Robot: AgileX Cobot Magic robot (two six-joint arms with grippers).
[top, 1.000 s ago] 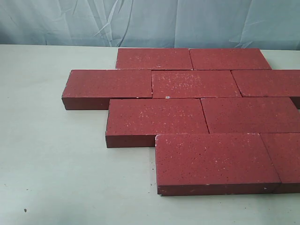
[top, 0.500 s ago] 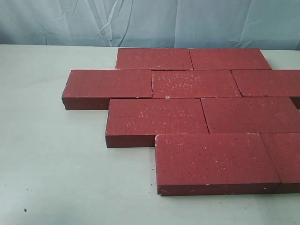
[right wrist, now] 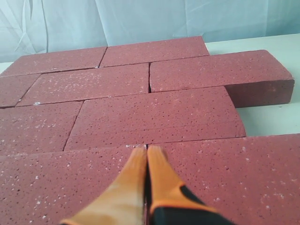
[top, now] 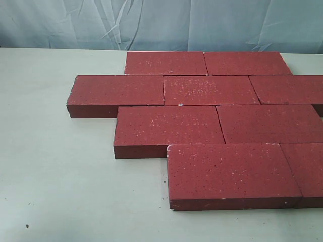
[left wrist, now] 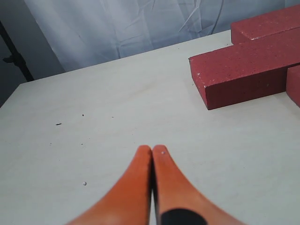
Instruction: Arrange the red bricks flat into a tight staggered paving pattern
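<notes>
On the pale table [top: 55, 181], the red bricks [top: 202, 126] lie flat in 4 rows, edge to edge with only thin seams between them. In the exterior view the back row has 2 bricks, the next 3, the third 2 and the front 2, 9 in all. Each row's joints sit offset from those of the row beside it. Wrinkled blue-grey cloth [top: 151, 22] hangs behind the table.

That view's right edge cuts off the last brick of the second row and the last of the front row, so their far ends cannot be seen there. The left wrist view catches only 1 brick end [left wrist: 248, 65] clearly, with slices of 2 more cut off at the frame. Whether every seam is fully closed is hard to make out. A small pale chip [top: 180, 104] shows at 1 joint.

The left fingers [left wrist: 136, 173], orange, are pressed together with nothing between them. They sit high over bare table and well apart from the bricks. The right fingers [right wrist: 133, 173], orange with a black patch, are likewise closed tight on nothing. They reach out over the speckled top of a brick in the nearest row, tips near the seam with the next row. Whether they touch that brick cannot be told.
</notes>
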